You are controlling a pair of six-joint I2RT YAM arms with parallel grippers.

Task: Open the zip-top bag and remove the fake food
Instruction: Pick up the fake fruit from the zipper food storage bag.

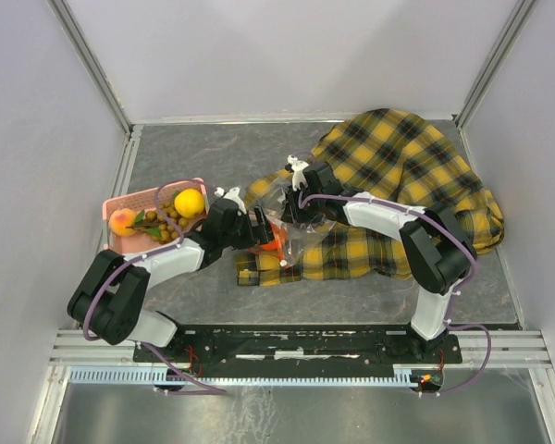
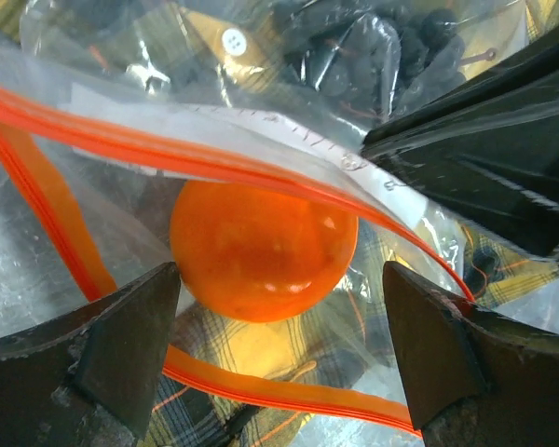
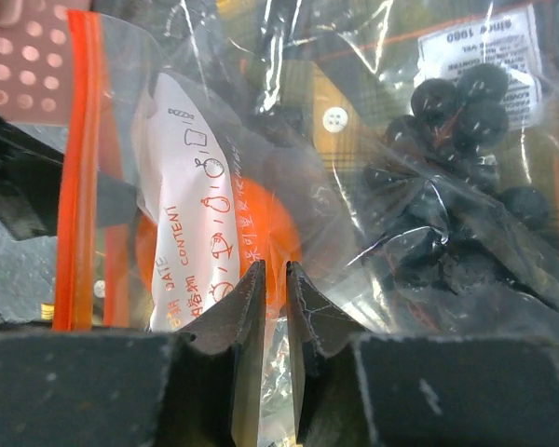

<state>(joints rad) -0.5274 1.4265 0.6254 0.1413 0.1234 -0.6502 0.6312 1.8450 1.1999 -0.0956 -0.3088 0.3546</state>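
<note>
The clear zip-top bag (image 1: 287,217) lies open on the plaid cloth, its red-orange zip strip (image 2: 214,163) parted. An orange round fruit (image 2: 263,250) sits just inside the mouth, with dark berries (image 3: 466,112) deeper in. My left gripper (image 2: 279,321) is open at the bag's mouth, its fingers (image 2: 121,345) either side of the orange fruit, not touching it. My right gripper (image 3: 275,279) is shut on the bag's upper plastic wall beside the white label (image 3: 191,214). In the top view the left gripper (image 1: 259,231) and right gripper (image 1: 294,215) meet at the bag.
A pink basket (image 1: 120,199) at the left holds a yellow fruit (image 1: 189,203), a peach-coloured fruit (image 1: 123,221) and a tan grape bunch with leaves (image 1: 162,222). The yellow-black plaid cloth (image 1: 398,176) covers the right half of the grey mat. White walls enclose the table.
</note>
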